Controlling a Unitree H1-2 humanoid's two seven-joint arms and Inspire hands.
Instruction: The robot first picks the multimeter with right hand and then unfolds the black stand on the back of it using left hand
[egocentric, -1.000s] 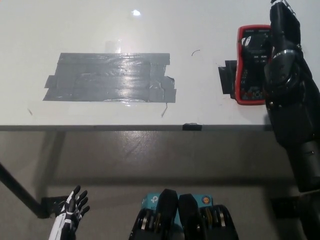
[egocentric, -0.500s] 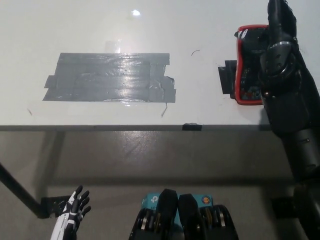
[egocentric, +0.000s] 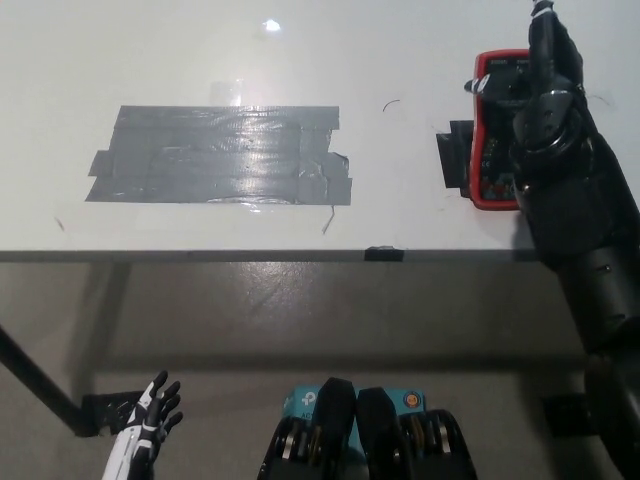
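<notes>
The white left hand (egocentric: 143, 430) sits at the same height as before, fingers spread, empty. Grey tape patch (egocentric: 220, 155) lies far left of the black right hand (egocentric: 545, 110), which now covers more of the red multimeter (egocentric: 492, 130); its grip cannot be told.

The multimeter (egocentric: 496, 135) lies on the right part of the table, near the front, under the right hand (egocentric: 545, 110); a tape patch (egocentric: 225, 155) sits left of centre; the left hand (egocentric: 145, 425) hangs below the front edge

overhead glare on table (egocentric: 271, 26), soft focus
</notes>
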